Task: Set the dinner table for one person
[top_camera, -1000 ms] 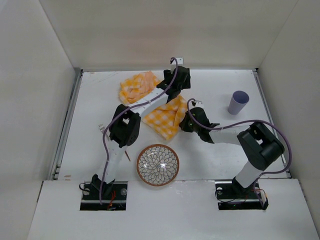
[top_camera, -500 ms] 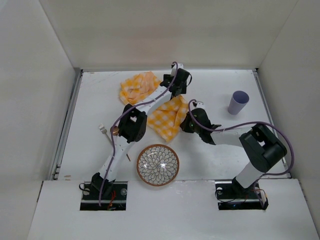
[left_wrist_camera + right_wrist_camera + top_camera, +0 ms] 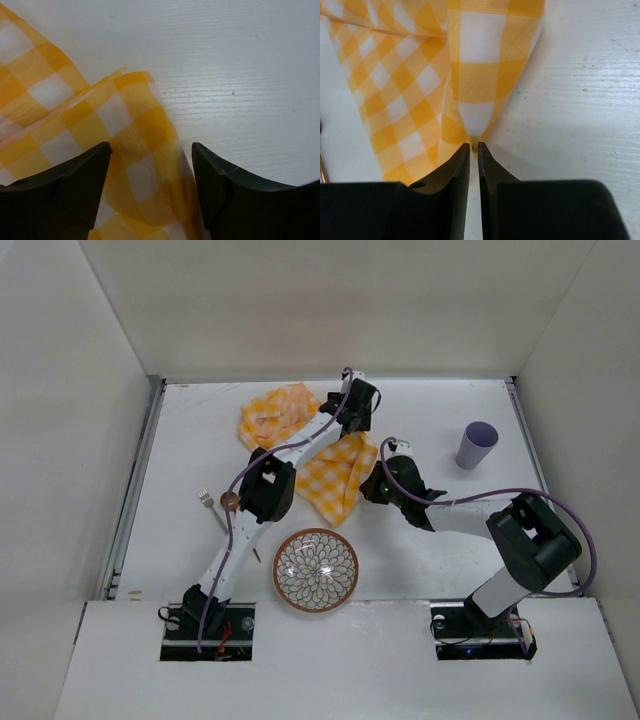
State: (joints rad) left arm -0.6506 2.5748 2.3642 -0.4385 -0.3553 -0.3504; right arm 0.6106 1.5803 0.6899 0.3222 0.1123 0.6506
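The dinner table (image 3: pixel 190 440) is a white tabletop. A yellow-and-white checked cloth (image 3: pixel 335 475) lies on it, with a crumpled part (image 3: pixel 275 412) at the back. My left gripper (image 3: pixel 352 428) is open at the cloth's far corner, and a fold of cloth (image 3: pixel 145 165) lies between its fingers (image 3: pixel 85 170). My right gripper (image 3: pixel 373 486) is shut on the cloth's right edge (image 3: pixel 475 115), pinching it at the fingertips (image 3: pixel 462 155). A patterned plate (image 3: pixel 316 569) sits near the front. A lilac cup (image 3: pixel 476 445) stands at the right.
A fork (image 3: pixel 208 502) and a brown-tipped utensil (image 3: pixel 231 502) lie left of my left arm's elbow (image 3: pixel 268 490). White walls enclose the table on three sides. The arm bases stand at the near edge.
My left arm's elbow has swung right, uncovering the fork and the other utensil. My right gripper has barely moved. The plate and cup have not moved.
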